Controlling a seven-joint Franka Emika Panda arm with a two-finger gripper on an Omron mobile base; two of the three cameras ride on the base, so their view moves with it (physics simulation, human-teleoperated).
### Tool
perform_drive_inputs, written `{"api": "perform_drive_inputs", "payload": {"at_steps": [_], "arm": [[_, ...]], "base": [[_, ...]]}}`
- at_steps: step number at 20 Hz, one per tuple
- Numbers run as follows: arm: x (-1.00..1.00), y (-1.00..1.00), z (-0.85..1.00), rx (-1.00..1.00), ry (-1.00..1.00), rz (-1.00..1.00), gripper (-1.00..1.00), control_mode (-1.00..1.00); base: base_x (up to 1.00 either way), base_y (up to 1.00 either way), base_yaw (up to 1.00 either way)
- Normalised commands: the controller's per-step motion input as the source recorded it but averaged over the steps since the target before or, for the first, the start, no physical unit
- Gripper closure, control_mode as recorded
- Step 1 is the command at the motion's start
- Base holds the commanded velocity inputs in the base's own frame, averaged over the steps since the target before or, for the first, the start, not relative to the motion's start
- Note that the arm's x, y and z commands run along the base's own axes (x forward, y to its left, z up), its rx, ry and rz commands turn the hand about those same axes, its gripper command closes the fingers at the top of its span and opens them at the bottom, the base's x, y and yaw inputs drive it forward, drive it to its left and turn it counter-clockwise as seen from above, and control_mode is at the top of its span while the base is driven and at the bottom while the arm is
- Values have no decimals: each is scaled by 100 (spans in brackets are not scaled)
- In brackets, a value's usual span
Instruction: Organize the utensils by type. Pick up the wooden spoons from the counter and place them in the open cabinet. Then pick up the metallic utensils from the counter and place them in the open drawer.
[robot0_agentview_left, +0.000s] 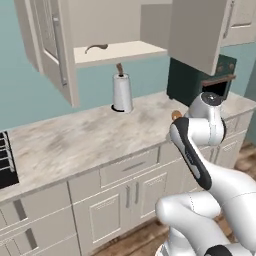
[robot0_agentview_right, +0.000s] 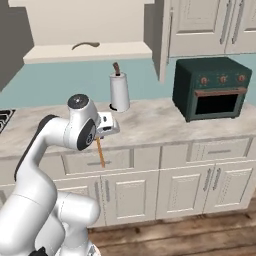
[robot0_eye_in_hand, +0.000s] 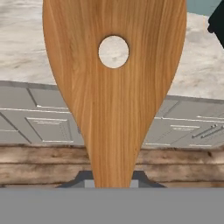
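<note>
Pincer (robot0_agentview_right: 101, 141) is clamped on the orange-brown wooden spoon (robot0_agentview_right: 100, 152), operator, and you can see it plainly from the right base camera: the slim handle hangs down from the hand, in front of the grey cabinet fronts (robot0_agentview_right: 165, 187), just off the front edge of the counter (robot0_agentview_right: 150, 122). Look through the hand camera and the wooden spoon's broad flat end (robot0_eye_in_hand: 114, 87), with a round hole through it, rises straight up from between the fingertips, so the jaws are shut tight on the wood with no gap showing. From the left base camera you catch just a small brown bit of the spoon (robot0_agentview_left: 176, 115) peeking out beside the wrist, above the counter's marbled top. Up in the open cabinet (robot0_agentview_left: 120, 52), a dark curved utensil (robot0_agentview_left: 96, 48) lies on the shelf, well apart from your hand. On the counter, a paper towel roll (robot0_agentview_right: 119, 92) stands upright near the back wall, and the dark green toaster oven (robot0_agentview_right: 212, 87) sits off to the right.
</note>
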Motion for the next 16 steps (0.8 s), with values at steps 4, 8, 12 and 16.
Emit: {"api": "perform_drive_inputs", "payload": {"at_steps": [4,8,12,16], "arm": [[0,0,0,0,0,0,100,100],[0,0,0,0,0,0,100,100],[0,0,0,0,0,0,100,100],[0,0,0,0,0,0,100,100]], "base": [[47,-36,33],[47,-30,30],[41,-28,26],[37,-27,25]]}}
